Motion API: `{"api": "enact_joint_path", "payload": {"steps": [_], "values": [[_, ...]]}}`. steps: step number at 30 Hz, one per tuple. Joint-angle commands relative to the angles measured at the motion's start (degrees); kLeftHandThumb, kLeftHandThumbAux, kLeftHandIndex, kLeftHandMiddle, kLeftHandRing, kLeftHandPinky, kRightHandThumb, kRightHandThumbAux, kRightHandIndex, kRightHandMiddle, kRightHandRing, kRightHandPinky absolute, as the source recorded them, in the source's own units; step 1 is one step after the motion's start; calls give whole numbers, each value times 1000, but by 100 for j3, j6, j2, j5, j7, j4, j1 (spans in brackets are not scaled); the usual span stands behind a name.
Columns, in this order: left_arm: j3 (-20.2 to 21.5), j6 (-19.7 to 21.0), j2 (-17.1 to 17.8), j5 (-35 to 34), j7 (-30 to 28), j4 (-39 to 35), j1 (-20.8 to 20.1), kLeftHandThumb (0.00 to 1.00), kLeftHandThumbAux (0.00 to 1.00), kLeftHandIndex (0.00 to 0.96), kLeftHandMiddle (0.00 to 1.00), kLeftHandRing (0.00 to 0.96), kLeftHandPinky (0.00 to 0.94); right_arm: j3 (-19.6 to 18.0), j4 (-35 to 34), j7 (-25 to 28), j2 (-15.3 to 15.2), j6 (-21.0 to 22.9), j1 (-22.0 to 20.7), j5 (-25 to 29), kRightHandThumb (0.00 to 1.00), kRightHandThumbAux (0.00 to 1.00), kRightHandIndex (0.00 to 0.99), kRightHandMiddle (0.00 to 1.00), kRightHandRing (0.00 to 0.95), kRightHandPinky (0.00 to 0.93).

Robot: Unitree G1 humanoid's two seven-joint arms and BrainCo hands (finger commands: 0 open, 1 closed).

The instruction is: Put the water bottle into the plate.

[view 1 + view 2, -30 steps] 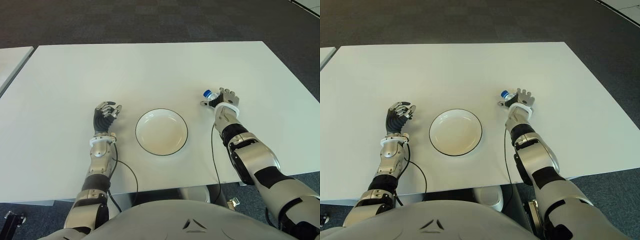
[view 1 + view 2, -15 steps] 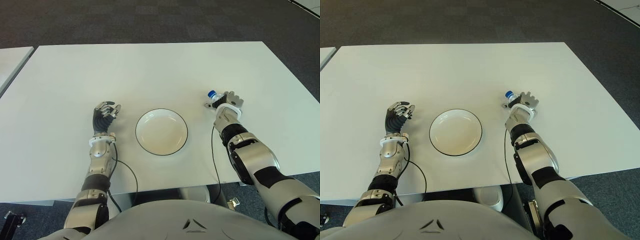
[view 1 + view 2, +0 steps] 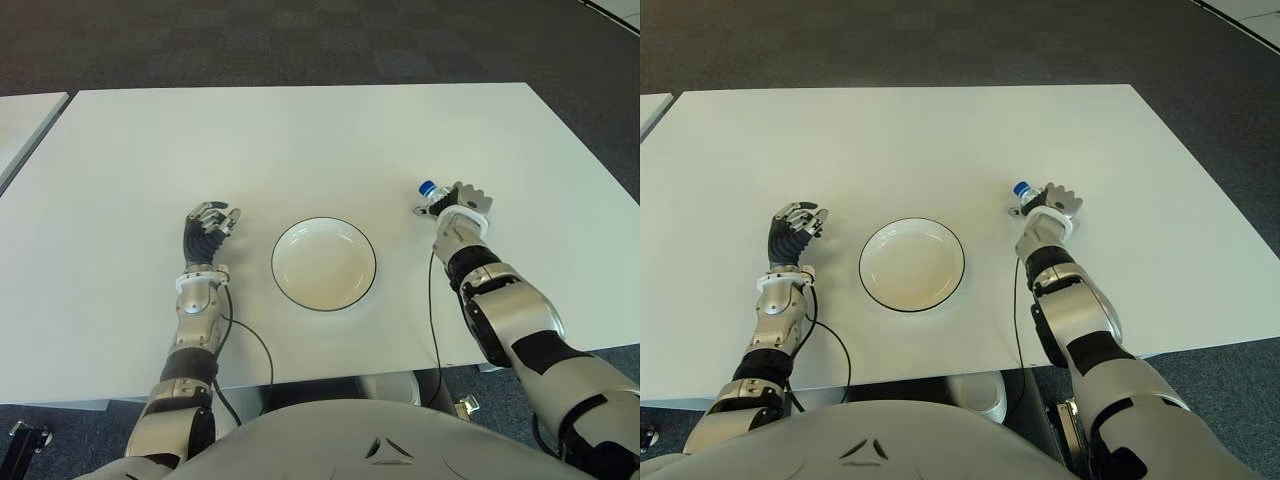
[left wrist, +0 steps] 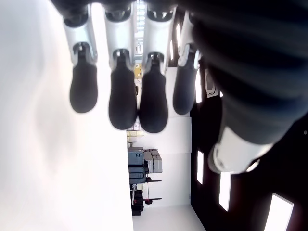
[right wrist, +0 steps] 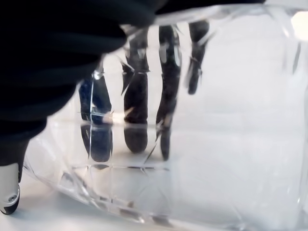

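A clear water bottle [image 5: 192, 144] with a blue cap [image 3: 427, 187] is in my right hand [image 3: 455, 203], to the right of the plate and apart from it. In the right wrist view the dark fingers [image 5: 136, 115] show through the bottle's clear wall, wrapped round it. Most of the bottle is hidden by the hand in the eye views; only the cap end sticks out on the plate's side. The white plate [image 3: 323, 262] with a dark rim lies on the white table [image 3: 300, 140] in front of me with nothing in it. My left hand [image 3: 208, 228] shows to the left of the plate, fingers relaxed and holding nothing.
The table's near edge runs just below both forearms. A thin black cable [image 3: 431, 310] trails along my right forearm, and another [image 3: 258, 345] along the left. Dark carpet [image 3: 300, 40] lies beyond the table's far edge, and a second table's corner [image 3: 20, 120] shows at the far left.
My right hand has shifted a little to the right with the bottle, away from the plate. The left hand and the plate have stayed put.
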Motion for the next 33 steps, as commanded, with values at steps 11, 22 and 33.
{"api": "enact_joint_path", "payload": {"steps": [11, 22, 33], "values": [[29, 43, 9, -96, -158, -86, 94, 708, 711, 436, 682, 663, 654, -348, 634, 590, 241, 157, 799, 556, 692, 718, 435, 552, 605, 702], [47, 73, -13, -195, -232, -118, 103, 708, 711, 436, 683, 664, 650, -501, 545, 522, 224, -101, 821, 611, 689, 721, 434, 648, 696, 771], [43, 100, -56, -228, -190, -142, 108, 708, 710, 436, 679, 662, 653, -989, 85, -333, 345, -1052, 1087, 1021, 695, 725, 437, 765, 778, 821]]}}
